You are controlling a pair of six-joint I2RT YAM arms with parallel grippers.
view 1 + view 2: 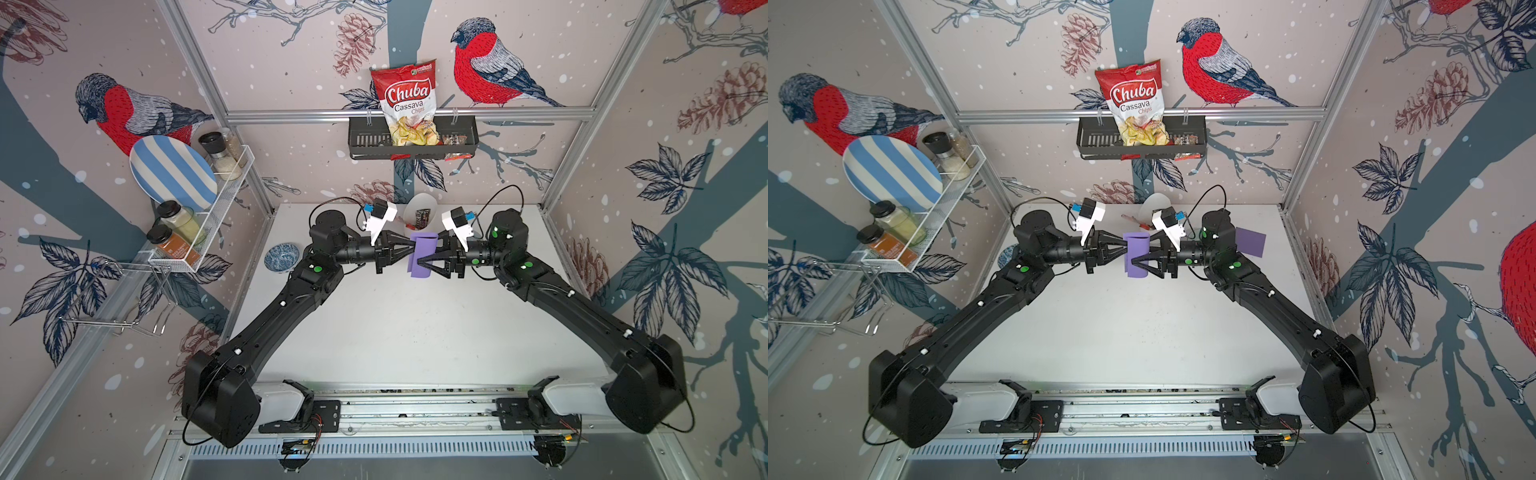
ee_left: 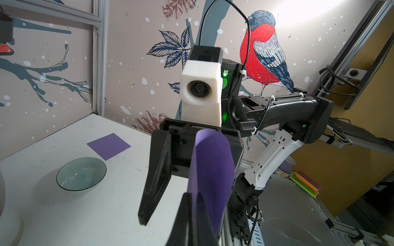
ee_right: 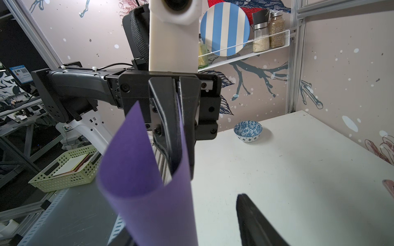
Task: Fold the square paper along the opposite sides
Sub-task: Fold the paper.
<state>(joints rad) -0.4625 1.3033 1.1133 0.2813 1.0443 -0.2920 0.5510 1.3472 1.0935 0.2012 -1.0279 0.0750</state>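
The left claw point(image 1: 412, 250) was clenched on the purple paper point(image 1: 417, 272), which hung in the air as an open loop bulging away from that claw's tips toward the right claw point(image 1: 427, 252). Whether both opposite edges lay between the clenched fingers, I could not tell. The right claw stood released, one finger on either side of the loop's rounded bend. In the left wrist view a gap showed between the paper and the nearer finger.

To crease well, I judged the two edges should be flush before any squeeze. The right claw should close squarely on the middle of the bend, so the fold runs parallel to the pinched edges, while the left claw holds firm. A skewed bite would likely give a slanted crease.

Counted:
- Two claws.
- Two purple sheets: the held one and a spare sheet point(image 1: 1250, 242), flat on the table behind the right claw.
- Two bowls: a blue bowl point(image 1: 281, 257) behind the left claw and a glass bowl point(image 2: 81, 173) near the spare sheet.
- One chips bag point(image 1: 409, 104), far beyond both
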